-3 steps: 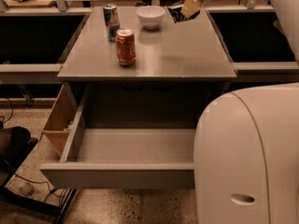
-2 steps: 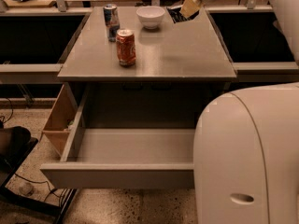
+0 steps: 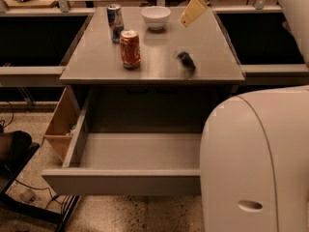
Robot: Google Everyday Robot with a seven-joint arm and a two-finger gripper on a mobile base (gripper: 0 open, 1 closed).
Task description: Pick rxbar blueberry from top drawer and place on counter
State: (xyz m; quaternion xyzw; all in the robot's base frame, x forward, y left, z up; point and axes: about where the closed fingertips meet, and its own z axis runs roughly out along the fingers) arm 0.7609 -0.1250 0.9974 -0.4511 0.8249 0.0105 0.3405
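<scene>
Rxbar blueberry (image 3: 186, 61): a small dark bar lying on the counter (image 3: 159, 59), in its right front part, near the front edge. It shows as a dark smudge, and no wrapper print can be read.
Gripper (image 3: 188, 17): cream-coloured, hanging in the air over the back right part of the counter, tilted down toward the left. It is apart from the bar, which lies nearer the front. Whether its fingers are apart or together cannot be told from this view.
Top drawer (image 3: 120, 181): grey and pulled well out below the counter. It has a plain front panel, and the visible part of its floor is bare.
Orange soda can (image 3: 130, 49): upright on the left half of the counter, orange-red with pale markings. The lettering is not legible.
Blue-and-silver can (image 3: 115, 22): upright behind the orange can, toward the back left. Its label is not legible.
White bowl (image 3: 155, 17): stands at the back middle of the counter, to the right of the blue-and-silver can.
Counter surface: smooth grey with a faint sheen. Soft shadows lie under the cans and the bowl.
Tan wooden compartment (image 3: 62, 122): attached to the left outside of the drawer, open at the top.
Side ledges (image 3: 29, 71): long grey ledges on either side of the cabinet, with dark recesses behind them.
Robot body (image 3: 256, 163): a large rounded white shell filling the lower right and hiding the right end of the drawer.
Floor (image 3: 145, 214): pale speckled terrazzo. A black object and cables (image 3: 14, 151) lie at the left.
</scene>
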